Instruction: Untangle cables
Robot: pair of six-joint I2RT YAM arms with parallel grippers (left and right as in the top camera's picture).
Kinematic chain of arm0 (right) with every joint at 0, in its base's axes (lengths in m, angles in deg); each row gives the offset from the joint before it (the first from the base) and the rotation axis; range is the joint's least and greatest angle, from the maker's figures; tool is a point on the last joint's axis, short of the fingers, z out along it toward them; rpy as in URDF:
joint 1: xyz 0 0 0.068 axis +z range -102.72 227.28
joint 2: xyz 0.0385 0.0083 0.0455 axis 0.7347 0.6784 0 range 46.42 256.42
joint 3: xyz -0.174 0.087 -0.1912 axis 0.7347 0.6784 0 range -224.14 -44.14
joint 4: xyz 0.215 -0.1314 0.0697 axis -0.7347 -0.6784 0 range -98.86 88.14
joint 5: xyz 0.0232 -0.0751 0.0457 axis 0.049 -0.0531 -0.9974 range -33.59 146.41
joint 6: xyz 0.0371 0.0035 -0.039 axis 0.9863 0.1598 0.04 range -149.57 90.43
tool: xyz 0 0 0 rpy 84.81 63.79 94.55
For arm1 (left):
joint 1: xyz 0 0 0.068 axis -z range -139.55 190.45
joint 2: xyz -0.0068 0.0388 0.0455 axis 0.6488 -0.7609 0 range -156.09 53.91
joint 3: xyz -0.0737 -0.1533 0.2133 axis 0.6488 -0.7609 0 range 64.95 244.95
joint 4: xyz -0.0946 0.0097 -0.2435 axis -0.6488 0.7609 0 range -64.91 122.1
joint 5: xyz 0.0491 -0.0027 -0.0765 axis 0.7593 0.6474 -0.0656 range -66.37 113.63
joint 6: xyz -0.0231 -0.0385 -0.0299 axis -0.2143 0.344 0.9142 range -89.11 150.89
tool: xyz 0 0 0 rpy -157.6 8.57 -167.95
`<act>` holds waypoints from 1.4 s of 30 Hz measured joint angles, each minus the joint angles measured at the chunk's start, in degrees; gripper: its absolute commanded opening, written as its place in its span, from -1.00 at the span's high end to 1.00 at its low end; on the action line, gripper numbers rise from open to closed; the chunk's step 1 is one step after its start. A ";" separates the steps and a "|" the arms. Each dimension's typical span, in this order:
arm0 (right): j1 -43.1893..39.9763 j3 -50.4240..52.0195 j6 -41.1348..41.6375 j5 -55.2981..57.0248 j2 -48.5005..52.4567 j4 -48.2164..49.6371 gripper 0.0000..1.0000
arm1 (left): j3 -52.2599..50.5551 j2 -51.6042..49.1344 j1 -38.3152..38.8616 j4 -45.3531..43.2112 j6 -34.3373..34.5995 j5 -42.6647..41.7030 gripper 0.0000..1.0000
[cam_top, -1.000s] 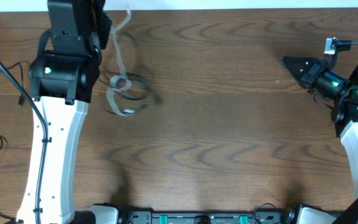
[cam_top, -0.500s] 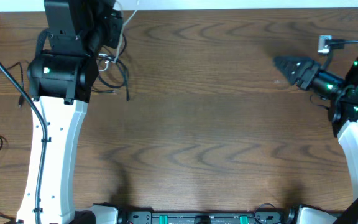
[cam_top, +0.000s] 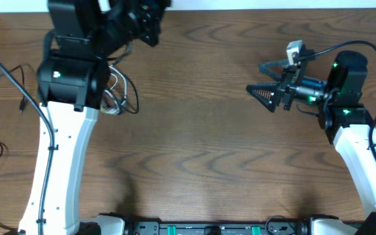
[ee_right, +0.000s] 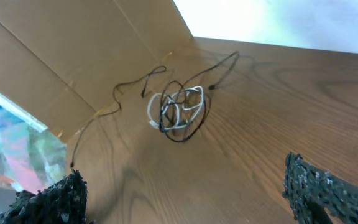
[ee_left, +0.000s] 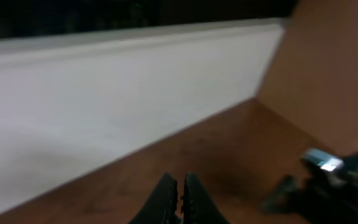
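Overhead, the left arm (cam_top: 64, 130) hides part of the cables (cam_top: 119, 98), a black-and-white tangle on the table (cam_top: 207, 143). The right wrist view shows the bundle whole, with thin strands trailing toward cardboard (ee_right: 73, 62). The left gripper (ee_left: 179, 186), blurred, has its fingers pressed together, with nothing visible between them. The right gripper (cam_top: 256, 78) is spread wide and empty, well apart from the tangle.

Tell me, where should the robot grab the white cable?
Probably grip the white cable at the bare bend of its loop, where black cables don't cross it. Come straight down with the open right tool: the bunch lies flat on the table, so no side gives room beneath.
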 measured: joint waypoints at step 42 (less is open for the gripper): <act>-0.07 0.00 -1.49 5.42 0.00 -3.30 -0.98 | 0.00 0.11 1.33 25.42 -1.31 -40.33 -0.92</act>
